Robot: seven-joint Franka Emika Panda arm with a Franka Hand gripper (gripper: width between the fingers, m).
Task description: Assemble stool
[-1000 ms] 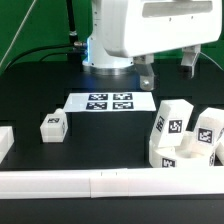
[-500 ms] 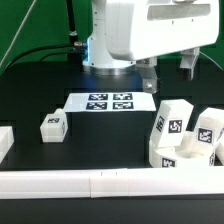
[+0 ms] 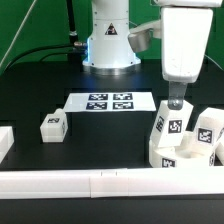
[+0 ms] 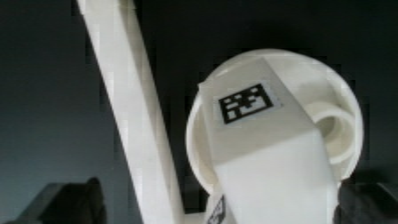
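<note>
Seat drum (image 3: 168, 135) beside front rail (image 3: 90, 183); fingers (image 3: 176, 102) overhead.

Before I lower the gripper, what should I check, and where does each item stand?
1. Gripper over the seat drum: ok, the seat drum shows in the wrist view.
2. Seat drum's tag readable in the wrist view: no.
3. Jaws open wide enough: cannot tell.
4. Loose leg out of the path, far on the exterior view's left: ok.
5. Clearance to the white rail beside the seat drum: cannot tell.
</note>
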